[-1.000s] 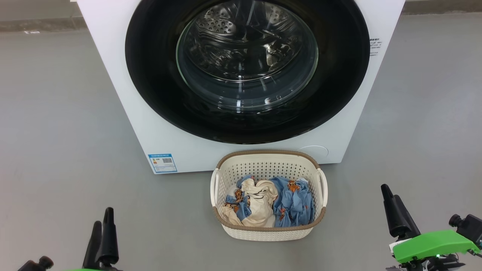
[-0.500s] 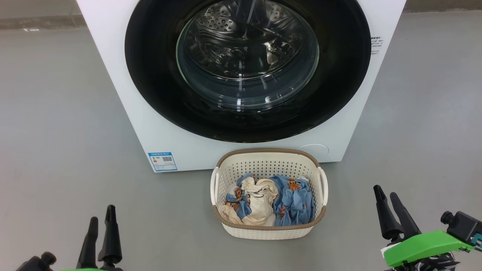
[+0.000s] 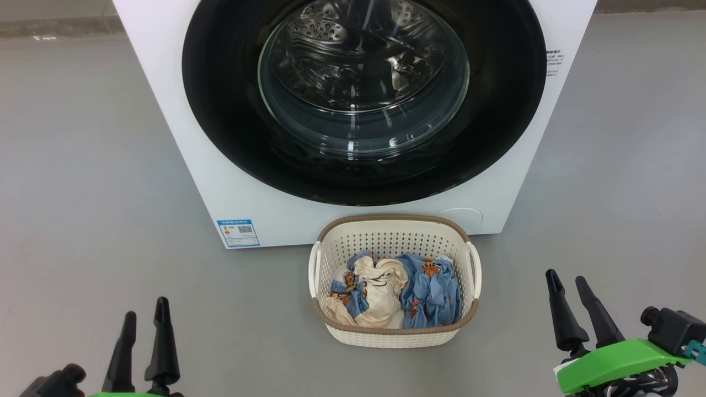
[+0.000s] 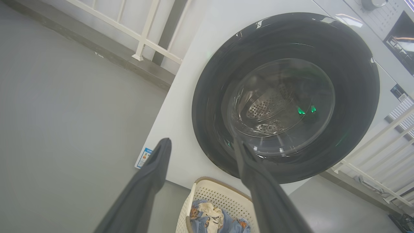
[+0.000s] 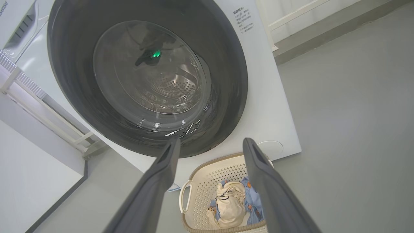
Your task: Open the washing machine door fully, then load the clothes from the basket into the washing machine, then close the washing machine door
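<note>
LAUNDRY DAY: A two-armed robot faces the wash with nothing yet in hand. Its left gripper (image 3: pixel 145 307) and right gripper (image 3: pixel 565 276) hover above the grey floor (image 3: pixel 83 165), each with fingers spread and empty. Just ahead, between the two and somewhat nearer the right gripper, the basket (image 3: pixel 386 242) stands on the floor. The clothes (image 3: pixel 397 292) are heaped inside it, blue print around a cream piece. Beyond the basket, well apart from either gripper, the washing machine (image 3: pixel 182 149) rises with its door (image 3: pixel 231 127) shut and the steel drum glinting through the glass. Opening that door appears to be the step in hand. No handle can be made out, so which edge to pull is unclear. Done well, a gripper would hook the rim on the latch side and follow the door's arc rather than tug straight back. It would also pass above the basket, which sits close under the door's lower edge.
</note>
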Controlling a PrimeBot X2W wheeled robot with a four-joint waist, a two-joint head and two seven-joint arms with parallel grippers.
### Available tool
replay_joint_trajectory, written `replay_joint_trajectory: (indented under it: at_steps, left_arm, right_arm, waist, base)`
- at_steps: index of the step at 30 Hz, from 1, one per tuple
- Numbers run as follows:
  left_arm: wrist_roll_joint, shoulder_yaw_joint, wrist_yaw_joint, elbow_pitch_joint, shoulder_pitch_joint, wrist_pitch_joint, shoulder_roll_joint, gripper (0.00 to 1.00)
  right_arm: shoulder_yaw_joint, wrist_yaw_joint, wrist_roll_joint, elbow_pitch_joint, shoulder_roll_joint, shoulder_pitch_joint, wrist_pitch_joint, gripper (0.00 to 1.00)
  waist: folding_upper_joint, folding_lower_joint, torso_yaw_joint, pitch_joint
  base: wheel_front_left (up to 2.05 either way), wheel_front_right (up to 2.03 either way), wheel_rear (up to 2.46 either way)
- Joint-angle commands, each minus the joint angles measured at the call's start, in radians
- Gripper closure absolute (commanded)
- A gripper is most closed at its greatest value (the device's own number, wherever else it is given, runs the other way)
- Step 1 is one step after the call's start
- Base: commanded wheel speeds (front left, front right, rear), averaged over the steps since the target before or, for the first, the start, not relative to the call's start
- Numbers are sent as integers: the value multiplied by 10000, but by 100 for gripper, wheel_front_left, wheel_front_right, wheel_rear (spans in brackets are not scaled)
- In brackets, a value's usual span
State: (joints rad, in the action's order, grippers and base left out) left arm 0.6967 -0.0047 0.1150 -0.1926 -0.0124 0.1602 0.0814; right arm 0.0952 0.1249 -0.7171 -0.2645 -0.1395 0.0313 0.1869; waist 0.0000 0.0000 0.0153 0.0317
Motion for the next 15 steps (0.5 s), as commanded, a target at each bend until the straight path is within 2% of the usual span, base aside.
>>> replay_joint_trajectory:
  at_steps: [1,15]
  left_arm:
    - [-313,273,77,295,-358,129,177,0]
    - [-1891,352,106,307,-430,453,205,0]
  right_arm:
    - [92,43,427,260,-86,405,139,0]
    - [-254,48,2139,265,-32,338,362,0]
  waist:
    - [0,0,4,10]
    - [0,0,-1,141]
  base:
    - [0,0,0]
    - [0,0,0]
